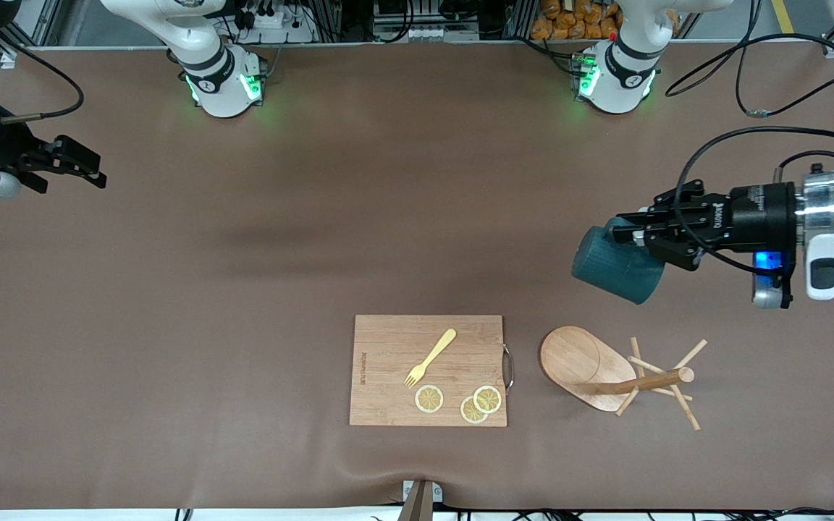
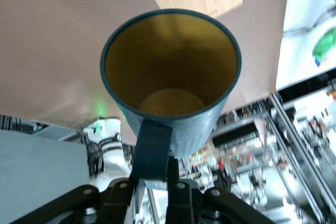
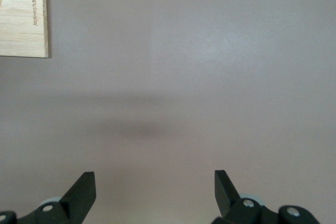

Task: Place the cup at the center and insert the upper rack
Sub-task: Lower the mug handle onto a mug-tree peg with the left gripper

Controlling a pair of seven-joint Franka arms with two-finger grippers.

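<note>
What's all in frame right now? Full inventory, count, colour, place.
cup: 1, dark teal with tan-yellow inside, held by its handle in the air, tilted, over the table at the left arm's end
upper rack: 1, light wood, standing upright on the table, beside the cutting board toward the left arm's end
cutting board: 1, light wood with a metal handle, on the table near the front camera
fork: 1, pale yellow, on the cutting board
lemon slices: 3, yellow, on the cutting board, nearer the front camera than the fork
table: 1, brown cover
left gripper: 1, black, shut on the cup's handle
right gripper: 1, black, open, waiting over the table's right-arm end
</note>
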